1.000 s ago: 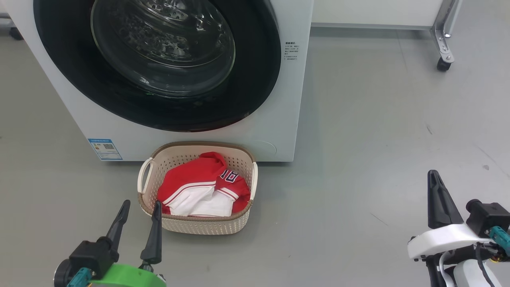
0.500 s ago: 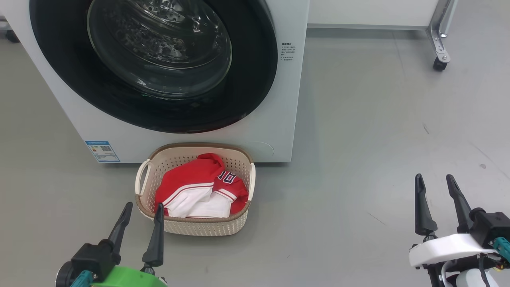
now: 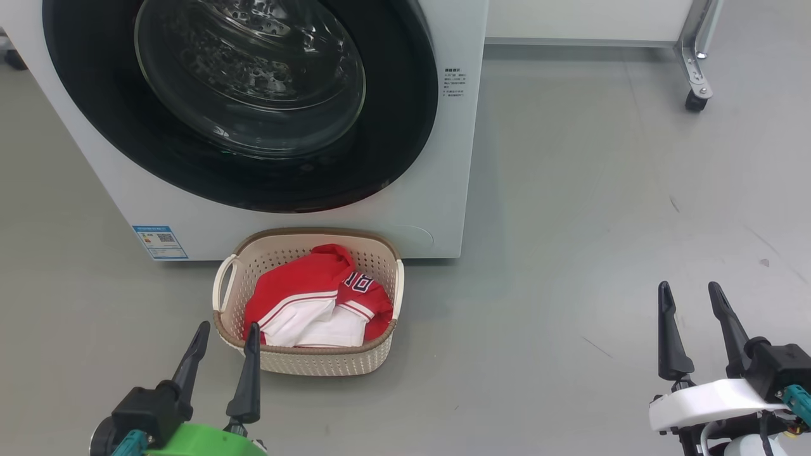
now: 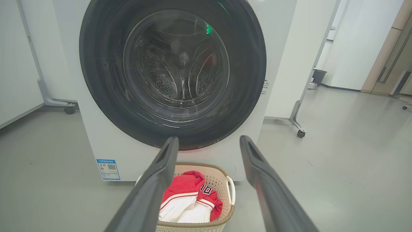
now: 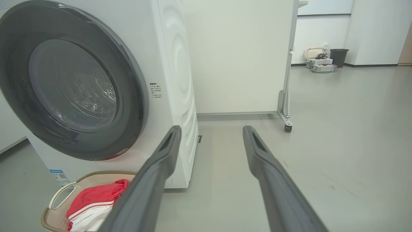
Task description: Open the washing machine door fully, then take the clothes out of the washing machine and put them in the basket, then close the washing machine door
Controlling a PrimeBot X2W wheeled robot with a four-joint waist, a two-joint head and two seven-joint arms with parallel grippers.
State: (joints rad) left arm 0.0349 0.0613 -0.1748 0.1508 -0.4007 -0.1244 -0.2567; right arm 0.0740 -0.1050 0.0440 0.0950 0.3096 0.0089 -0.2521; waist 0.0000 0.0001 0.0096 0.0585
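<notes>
Much bare floor (image 3: 570, 253) lies right of the basket (image 3: 304, 232); the right gripper (image 3: 689, 286) hangs there, fingers parted, empty. The left gripper (image 3: 228, 326), likewise parted, points at the basket's near-left corner. The clothes (image 3: 304, 285) lie inside the basket, just below the washing machine (image 3: 443, 190) and its closed door (image 3: 405, 126).

Red-white clothes (image 3: 317, 304); cream basket (image 3: 317, 361), brown rim; black-rimmed door (image 3: 405, 126).

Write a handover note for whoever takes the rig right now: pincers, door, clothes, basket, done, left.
Left pincer: open, empty, near the front left corner of the basket.
Right pincer: open, empty, above the floor on the right.
Clothes: lying in the basket, just before the washing machine.
Washing machine door: looks shut, flush with the front.
Done: door opened, clothes moved, door closed, judging by the layout.
Left: nothing apparent; maybe confirm the latch.
</notes>
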